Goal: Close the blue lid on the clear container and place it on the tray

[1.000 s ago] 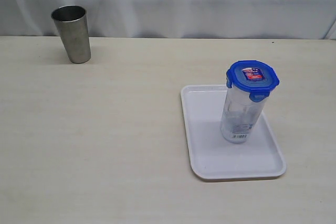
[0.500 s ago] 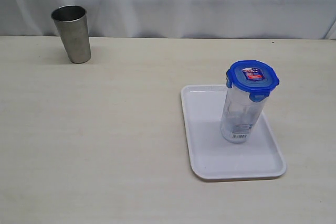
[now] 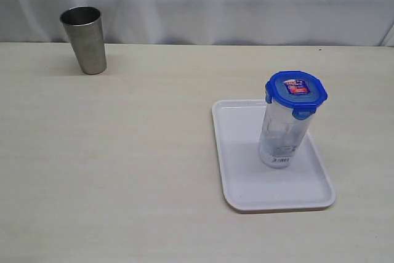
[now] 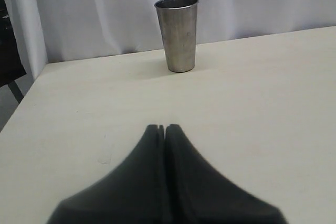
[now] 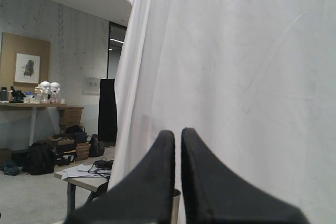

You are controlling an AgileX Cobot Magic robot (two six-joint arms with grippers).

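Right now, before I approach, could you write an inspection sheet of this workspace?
Surface: pale table, nothing spilled seen.
Job's things: clear container upright on the tray, blue lid on top.
Clutter: steel tumbler, upright, far from the tray.
End effectors: left end effector shut, empty; right end effector shut, empty.
Cables: nothing seen.
Surroundings: white curtain behind the table.

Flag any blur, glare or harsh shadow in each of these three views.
Exterior view: even, soft light, faint shadows, steel tumbler and clear container sharp. Left wrist view: left gripper out of focus up close, tumbler crisp. Right wrist view: right gripper soft-edged against a bright white curtain.
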